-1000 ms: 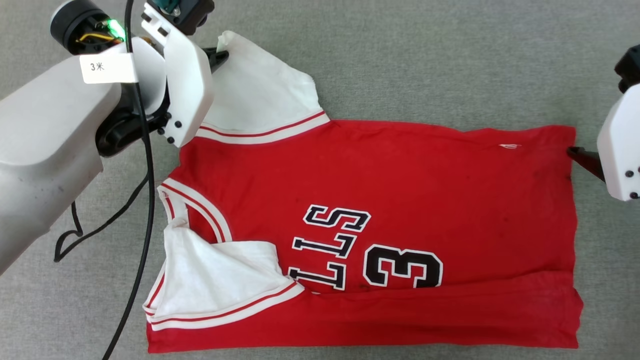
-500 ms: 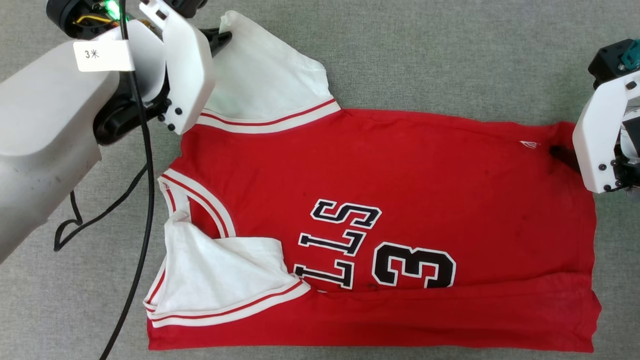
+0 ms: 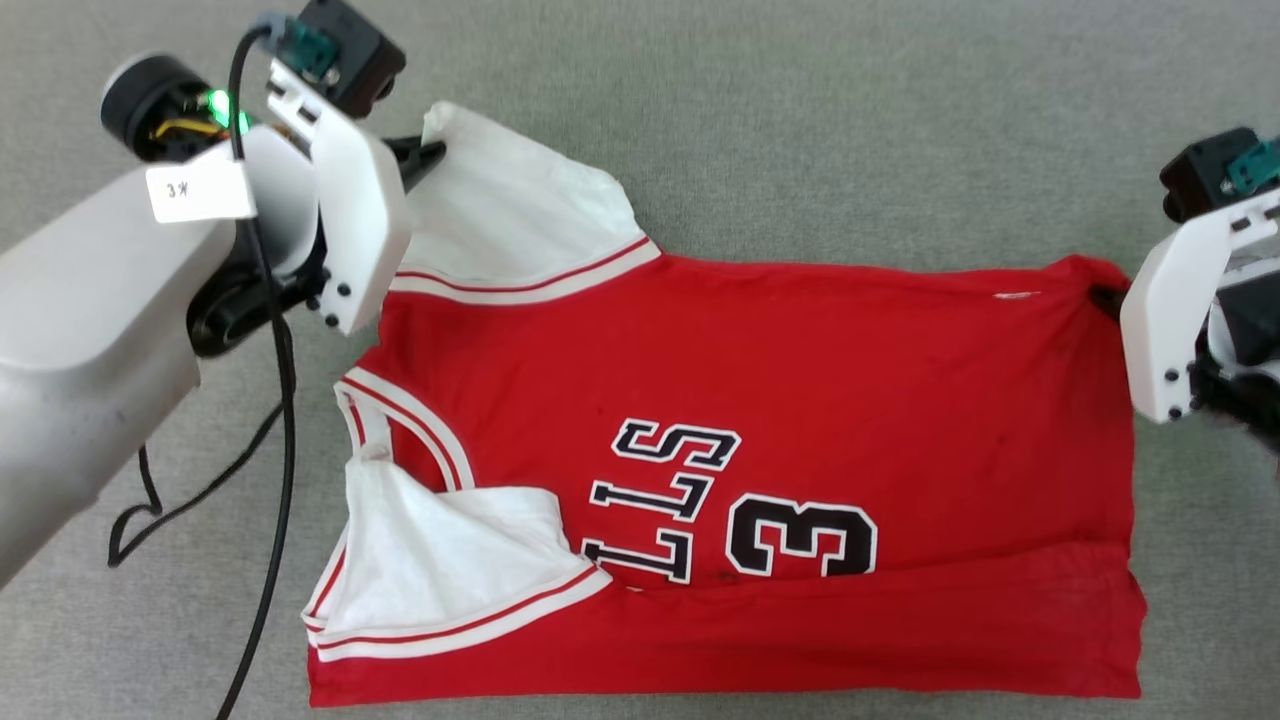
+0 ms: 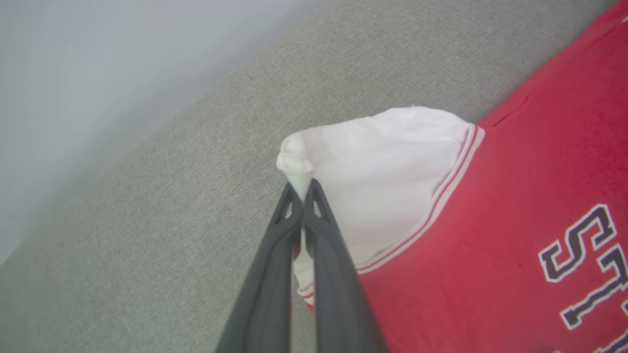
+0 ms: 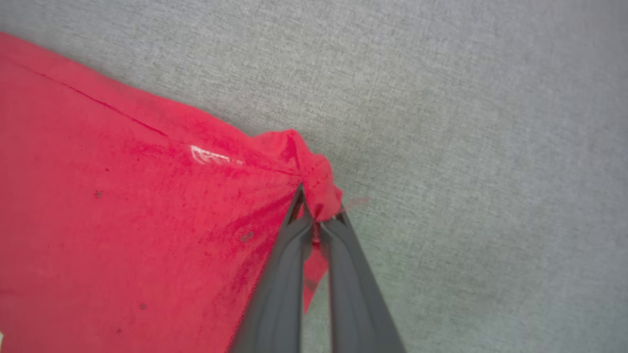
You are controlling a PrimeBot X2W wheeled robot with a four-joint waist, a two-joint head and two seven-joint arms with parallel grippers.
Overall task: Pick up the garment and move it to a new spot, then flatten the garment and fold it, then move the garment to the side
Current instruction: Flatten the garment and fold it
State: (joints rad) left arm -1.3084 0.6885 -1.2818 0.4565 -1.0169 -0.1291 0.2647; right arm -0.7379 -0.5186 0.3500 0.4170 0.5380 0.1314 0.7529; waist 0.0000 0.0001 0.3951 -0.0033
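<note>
The garment point(image 3: 800, 380), a red jersey with white sleeves and black print, lies spread on the grey surface with its near edge folded over. My left gripper point(image 3: 435, 155) is shut on the tip of the far white sleeve point(image 4: 392, 166), pinching it between the dark fingers point(image 4: 324, 230). My right gripper point(image 3: 1105, 298) is shut on the far hem corner point(image 5: 314, 171), which bunches up around the fingertips point(image 5: 299, 206). The near white sleeve point(image 3: 440, 560) lies folded onto the chest.
A black cable point(image 3: 270, 430) hangs from the left arm and loops on the grey cloth surface point(image 3: 800, 120) left of the jersey. A pale wall or edge point(image 4: 98, 63) runs beyond the surface in the left wrist view.
The right gripper has closed in on the hem corner and now pinches it. The far edge of the jersey has lifted slightly and shifted; the left gripper keeps its hold on the sleeve.
</note>
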